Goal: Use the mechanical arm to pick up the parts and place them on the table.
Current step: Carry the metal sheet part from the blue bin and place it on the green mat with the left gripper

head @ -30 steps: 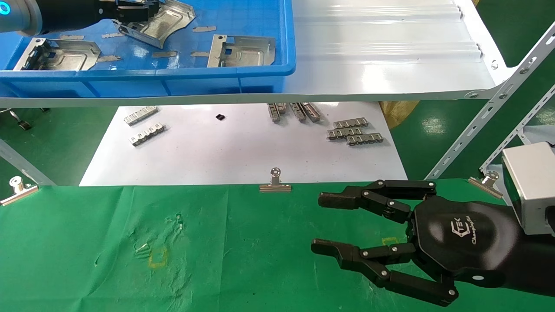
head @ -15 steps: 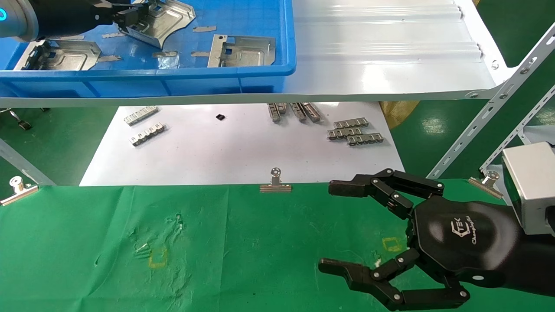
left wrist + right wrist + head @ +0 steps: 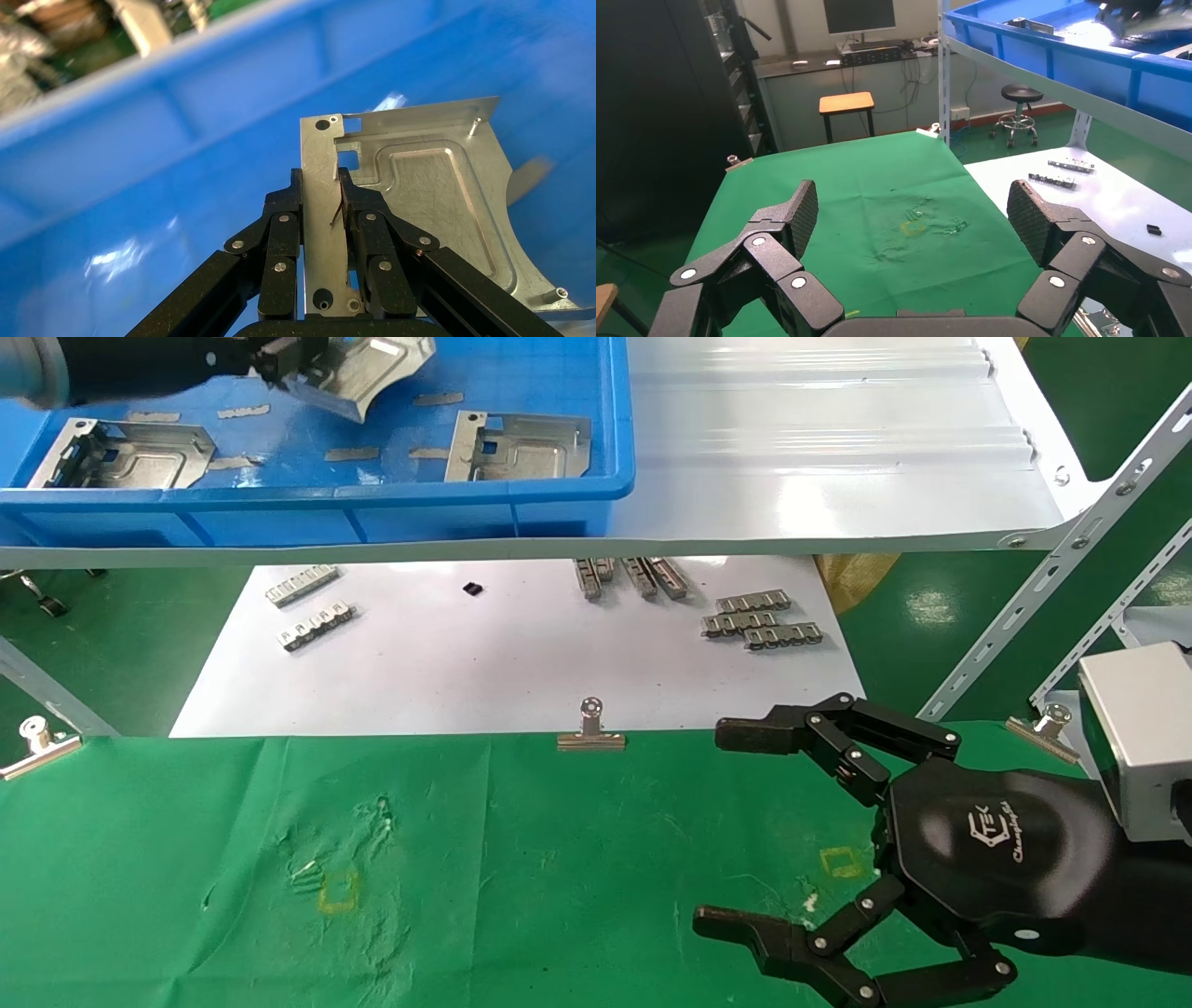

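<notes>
My left gripper (image 3: 298,360) is inside the blue bin (image 3: 372,495) at the far left and is shut on the holed flange of a silvery stamped part (image 3: 372,365). The part hangs lifted off the bin floor. In the left wrist view both fingers (image 3: 351,203) pinch the flange of the part (image 3: 436,189). Two more parts (image 3: 121,453) (image 3: 521,444) lie flat in the bin. My right gripper (image 3: 726,828), black with a white logo and silver box wrist, hovers open and empty over the right side of the green cloth table (image 3: 559,859). The right wrist view shows its pads (image 3: 803,210) wide apart above the cloth (image 3: 863,175).
The bin stands on a glossy white shelf (image 3: 819,439) held by slotted struts (image 3: 1052,579) at the right. Below it a white sheet (image 3: 521,682) carries toothed metal strips (image 3: 759,621). Binder clips (image 3: 590,728) hold the cloth's far edge. Yellow square marks (image 3: 338,889) (image 3: 843,862) lie on the cloth.
My left gripper has raised the held part up and slightly right off the bin floor. My right gripper's fingers have spread wider apart.
</notes>
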Robot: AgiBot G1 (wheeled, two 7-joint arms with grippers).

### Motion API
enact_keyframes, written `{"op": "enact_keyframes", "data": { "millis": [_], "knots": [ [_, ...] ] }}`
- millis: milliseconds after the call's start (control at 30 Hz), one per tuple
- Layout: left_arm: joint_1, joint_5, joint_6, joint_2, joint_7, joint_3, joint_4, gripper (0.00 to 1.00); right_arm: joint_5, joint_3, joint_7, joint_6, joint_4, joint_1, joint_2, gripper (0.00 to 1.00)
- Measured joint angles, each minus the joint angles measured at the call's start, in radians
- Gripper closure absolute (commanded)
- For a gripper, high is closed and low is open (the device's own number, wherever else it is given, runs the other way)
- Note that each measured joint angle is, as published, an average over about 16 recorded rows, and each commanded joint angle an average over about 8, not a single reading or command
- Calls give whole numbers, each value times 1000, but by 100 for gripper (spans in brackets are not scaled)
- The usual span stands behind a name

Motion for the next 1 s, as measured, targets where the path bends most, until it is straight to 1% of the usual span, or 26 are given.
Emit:
{"op": "enact_keyframes", "data": {
  "millis": [100,367,533,700,867,1000],
  "knots": [
    [-6,-21,107,-19,22,-12,-21,100,0,0,0,0,0,0,0,0],
    [-1,-84,455,-74,106,-39,-92,100,0,0,0,0,0,0,0,0],
    [39,-132,601,-113,155,-23,-190,100,0,0,0,0,0,0,0,0],
    [113,-211,669,-177,187,38,-362,100,0,0,0,0,0,0,0,0],
    [195,-270,669,-250,232,141,-547,100,0,0,0,0,0,0,0,0],
    [249,-277,658,-292,290,236,-637,100,0,0,0,0,0,0,0,0]
  ]
}}
